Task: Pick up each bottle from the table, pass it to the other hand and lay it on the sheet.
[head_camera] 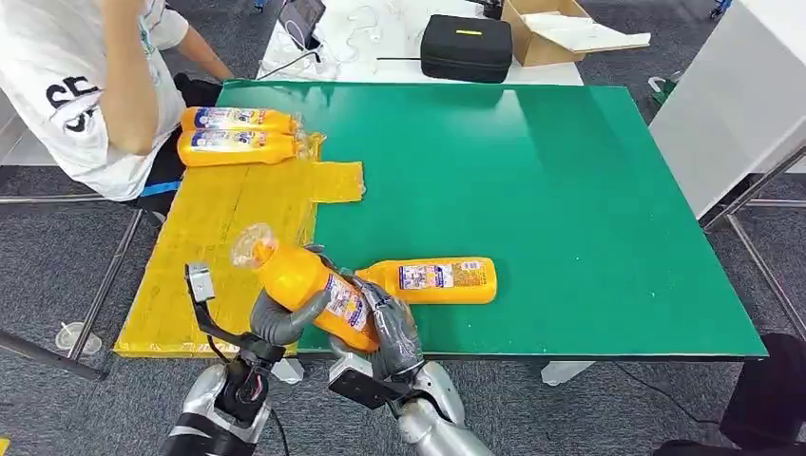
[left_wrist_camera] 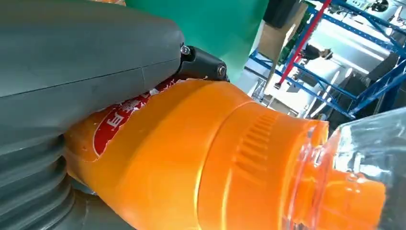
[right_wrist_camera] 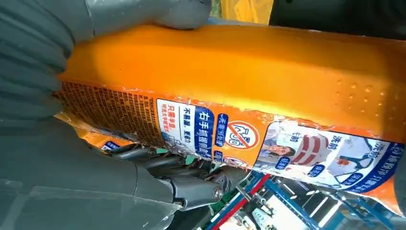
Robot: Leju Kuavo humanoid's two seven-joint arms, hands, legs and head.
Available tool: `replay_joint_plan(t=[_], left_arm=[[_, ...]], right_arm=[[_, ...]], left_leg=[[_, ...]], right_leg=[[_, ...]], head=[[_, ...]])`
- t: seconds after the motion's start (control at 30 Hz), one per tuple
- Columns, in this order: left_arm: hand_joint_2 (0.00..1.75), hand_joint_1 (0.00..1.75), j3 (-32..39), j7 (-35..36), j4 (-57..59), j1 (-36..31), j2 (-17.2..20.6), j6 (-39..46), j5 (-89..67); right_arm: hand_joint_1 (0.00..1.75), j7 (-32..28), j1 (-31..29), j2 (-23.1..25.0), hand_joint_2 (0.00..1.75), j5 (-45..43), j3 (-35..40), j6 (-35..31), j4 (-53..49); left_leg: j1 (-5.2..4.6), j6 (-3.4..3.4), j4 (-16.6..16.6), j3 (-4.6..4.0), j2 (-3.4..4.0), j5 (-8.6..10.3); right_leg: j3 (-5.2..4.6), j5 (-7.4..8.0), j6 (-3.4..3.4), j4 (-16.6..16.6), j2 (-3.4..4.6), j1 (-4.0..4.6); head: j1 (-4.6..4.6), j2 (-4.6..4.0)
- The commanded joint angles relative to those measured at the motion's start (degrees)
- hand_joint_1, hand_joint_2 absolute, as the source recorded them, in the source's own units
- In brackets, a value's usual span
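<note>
Four orange plastic bottles with printed labels are showing in the head view. One, the held orange bottle with a clear cap, is hanging tilted over the near tabletop edge, cap end leaning toward the yellow sheet. Both hands are grasping it: the left hand is wrapping the neck-side body, the right hand is clutching the base end. Judging by this, the handover is in progress, with neither hand released.

Another, the lying orange bottle, is resting on its side on the green tabletop, just beside the right hand and not yet picked up. Two finished orange bottles are lying side by side at the far end of the sheet, close to a seated person in a white shirt. So two look done, one is midway, one is left.

Left wrist view is giving the ribbed shoulder and clear cap close up, plus a red label patch. Right wrist view is giving the torn label's blue-and-white printing and dark fingers curling under the bottle, which the head view is not resolving.

Beyond the tabletop, a black case and a cardboard box are sitting on a white table.
</note>
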Motion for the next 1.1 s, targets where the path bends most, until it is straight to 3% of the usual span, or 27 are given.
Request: replay_joint_plan(t=[0.03, 0.07, 0.27, 0.37, 0.43, 0.53, 0.87, 0.9, 0.93, 1.1], left_arm=[[1.75, 1.75, -1.68, -2.83, -0.76, -2.18, 0.63, 1.13, -3.75], [1.75, 1.75, -0.59, -2.28, -1.20, -2.13, 0.41, 2.32, -3.55], [1.75, 1.75, 2.14, -0.97, -1.43, -3.03, 0.44, 5.58, -3.53], [1.75, 1.75, 5.97, -4.57, -0.56, -5.99, 0.82, 15.29, -8.86], [1.75, 1.75, 9.33, -7.77, 0.40, -9.33, 1.41, 23.54, -15.12], [1.75, 1.75, 13.54, -9.67, 2.20, -13.37, 1.69, 28.88, -19.50], [1.75, 1.75, 18.21, -11.91, -0.39, -16.70, 1.52, 34.55, -23.38], [1.75, 1.75, 18.21, -12.09, -0.62, -16.66, 1.46, 34.57, -23.50], [1.75, 1.75, 18.91, -12.16, -1.16, -16.86, 1.15, 34.42, -22.56], [1.75, 1.75, 16.59, -12.08, -2.90, -17.36, 3.96, 38.85, -30.78]], right_arm=[[0.00, 1.05, -0.79, -0.70, 1.75, -2.25, -2.03, 0.04, 0.64], [0.00, 1.50, -0.48, -0.85, 0.00, -3.14, -2.77, 0.71, -0.82], [0.00, 1.88, 0.75, -1.99, 0.00, -4.83, -4.10, 2.47, -6.06], [0.00, -0.97, 2.77, -3.07, 0.00, -10.40, -6.81, 3.13, -15.43], [0.00, -0.60, 4.53, -4.08, 0.00, -14.13, -8.13, 5.10, -24.33], [0.00, 1.15, 6.32, -4.95, 0.00, -16.89, -9.04, 6.73, -32.82], [0.00, -0.82, 7.85, -4.81, 0.00, -21.26, -9.84, 7.21, -35.58], [0.00, -1.17, 7.97, -4.49, 0.00, -22.25, -10.18, 7.29, -35.74], [0.00, -1.26, 8.07, -4.53, 0.00, -22.82, -10.30, 7.44, -35.69], [0.00, -1.00, 7.31, -4.92, 0.00, -24.83, -10.63, 8.53, -34.05]], left_leg=[[-0.01, 0.09, -0.01, 0.30, -0.05, -0.10], [-0.02, 0.07, -0.01, 0.18, -0.05, -0.06], [-0.01, 0.04, -0.02, 0.07, -0.03, -0.01], [0.01, 0.04, 0.00, 0.05, -0.06, -0.01], [-0.02, 0.06, 0.03, 0.03, -0.09, -0.01], [0.01, 0.04, 0.09, -0.08, -0.15, 0.02], [-0.01, 0.04, -0.01, 0.08, -0.02, 0.00], [-0.02, 0.10, -0.01, 0.41, 0.00, -0.13], [-0.01, 0.04, 0.00, 0.13, -0.04, -0.01], [0.02, 0.05, 0.04, 0.14, 0.03, -0.05]], right_leg=[[0.33, -0.12, -0.07, -0.02, -0.14, 0.03], [0.21, -0.08, -0.06, -0.01, -0.12, 0.01], [0.11, -0.02, -0.04, -0.02, -0.08, 0.01], [0.09, -0.03, -0.04, -0.01, -0.11, 0.03], [0.07, -0.05, -0.05, 0.05, -0.15, 0.01], [-0.03, -0.04, -0.06, 0.10, -0.21, 0.03], [0.11, -0.03, -0.05, 0.00, -0.08, 0.01], [0.44, -0.16, -0.10, -0.01, -0.12, 0.03], [0.18, -0.05, -0.06, -0.01, -0.09, 0.02], [0.17, -0.05, -0.08, 0.02, -0.05, 0.05]], head=[[0.00, 0.00], [-0.02, 0.00], [0.02, 0.00], [0.02, 0.00], [0.00, 0.00], [0.00, 0.00], [-0.02, 0.00], [0.00, 0.00], [0.00, 0.02], [0.00, 0.00]])
